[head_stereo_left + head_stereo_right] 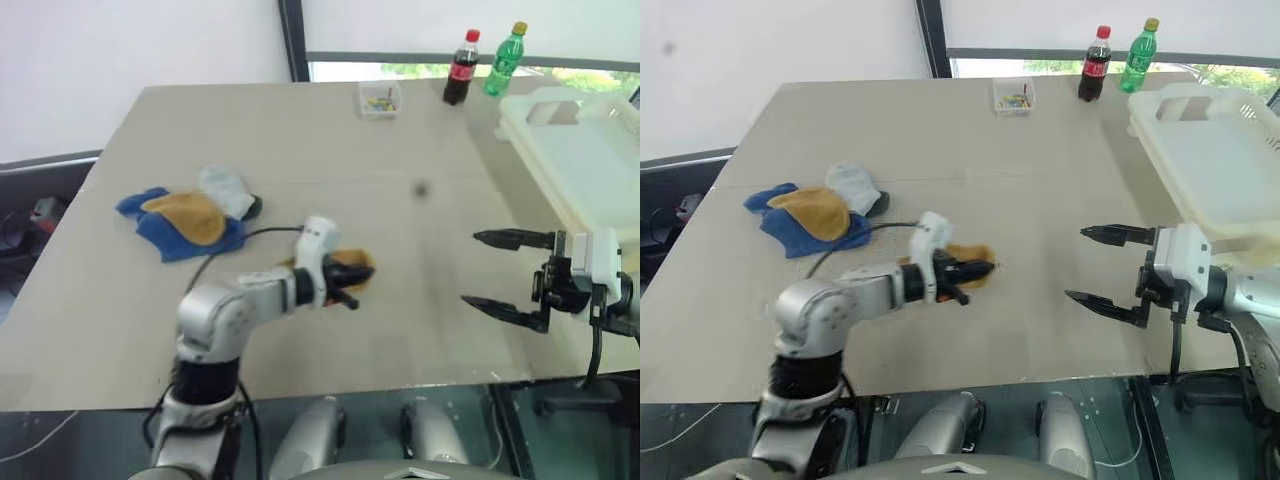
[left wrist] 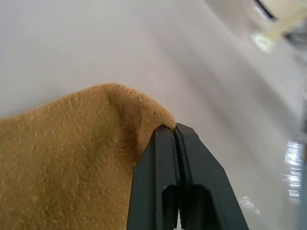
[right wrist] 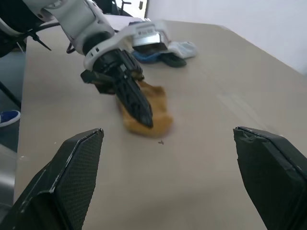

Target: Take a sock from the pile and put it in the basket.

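The left gripper (image 1: 345,285) is clenched on a soft mustard-yellow sock (image 1: 355,268) right of the loose sock pile (image 1: 190,222), while the right gripper (image 1: 495,270) gapes empty near the white slotted plastic basket (image 1: 570,160).

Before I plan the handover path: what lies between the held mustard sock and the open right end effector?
Only bare table; the left eye view shows nothing between the mustard sock and the right end effector.
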